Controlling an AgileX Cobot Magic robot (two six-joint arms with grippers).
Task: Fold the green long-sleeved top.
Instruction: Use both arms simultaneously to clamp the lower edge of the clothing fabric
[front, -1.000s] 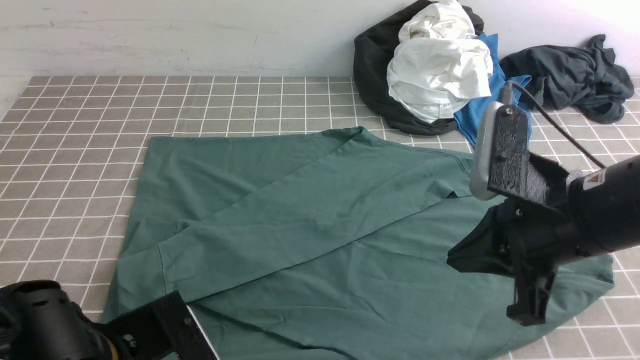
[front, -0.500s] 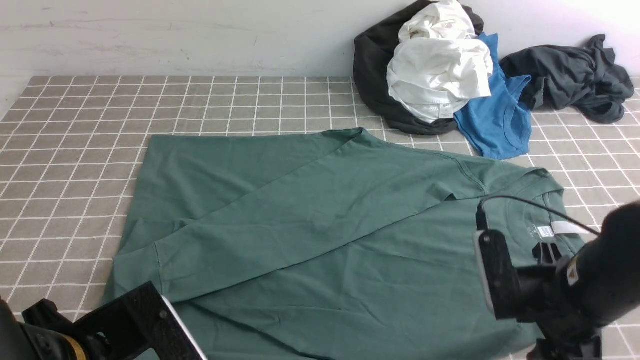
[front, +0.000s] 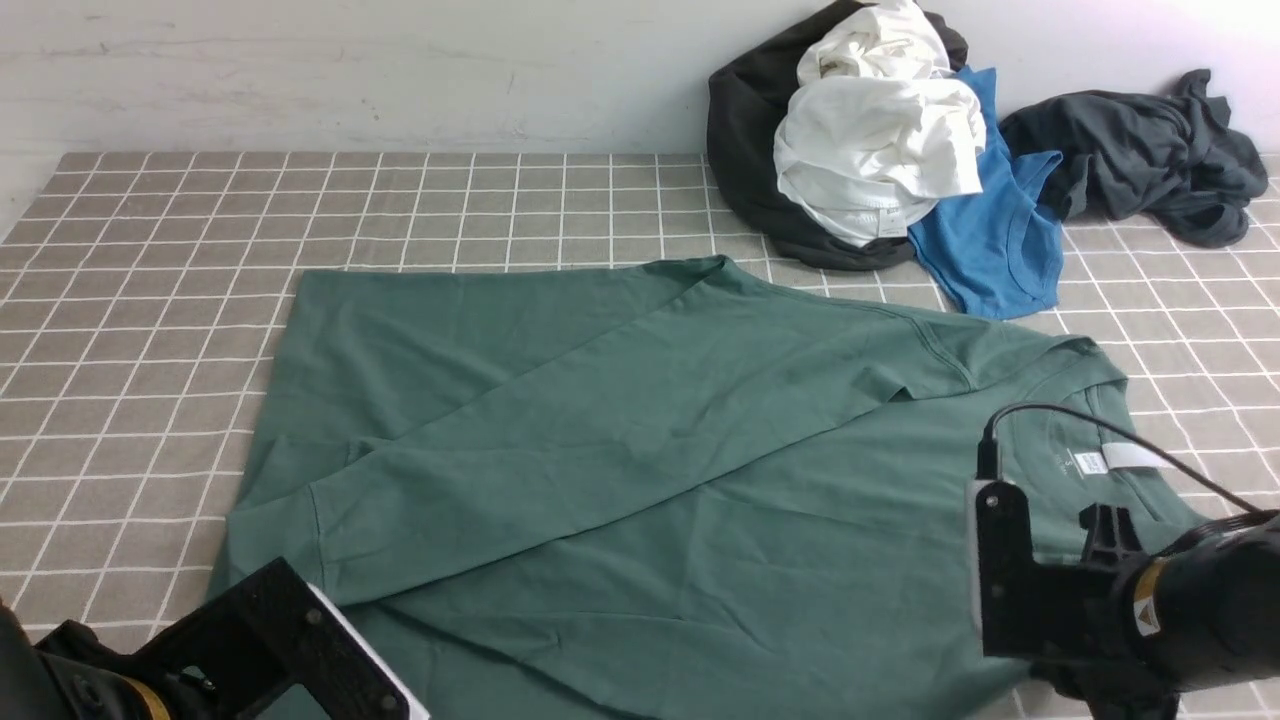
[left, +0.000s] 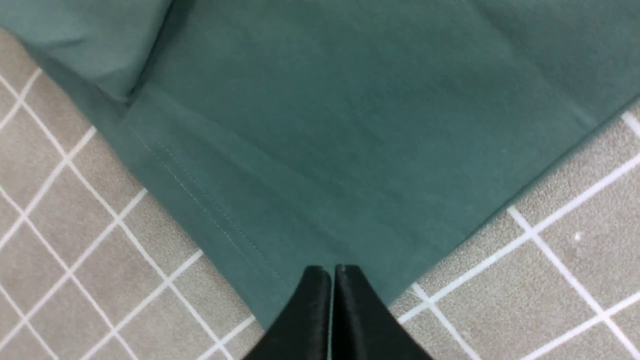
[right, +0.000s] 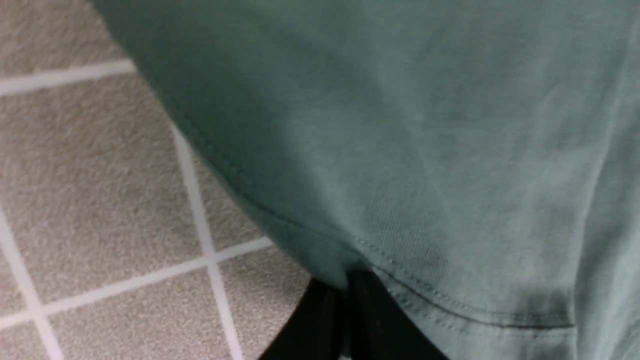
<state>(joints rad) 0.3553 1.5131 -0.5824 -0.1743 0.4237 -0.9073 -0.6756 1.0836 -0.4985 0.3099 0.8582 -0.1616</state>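
Observation:
The green long-sleeved top (front: 640, 470) lies spread on the checked tablecloth (front: 150, 250), with one sleeve folded slantwise across its body and the white neck label (front: 1130, 457) at the right. My left gripper (left: 332, 272) is shut, its tips over the near left hem corner (left: 280, 280), which lies flat; no cloth shows between the fingers. My right gripper (right: 347, 285) is closing on a stitched edge of the green top (right: 400, 175) at its near right side, and the cloth bunches at the fingertips. In the front view only the arm bodies show, left (front: 250, 650) and right (front: 1100, 600).
Against the back wall at the right is a pile of clothes: a black garment (front: 745, 150), a white one (front: 880, 150) on top, a bright blue tank top (front: 990, 240) and a dark grey garment (front: 1140, 150) further right.
My right arm came down from above the collar to the top's near right edge and is now closing on the cloth. My left gripper barely moved.

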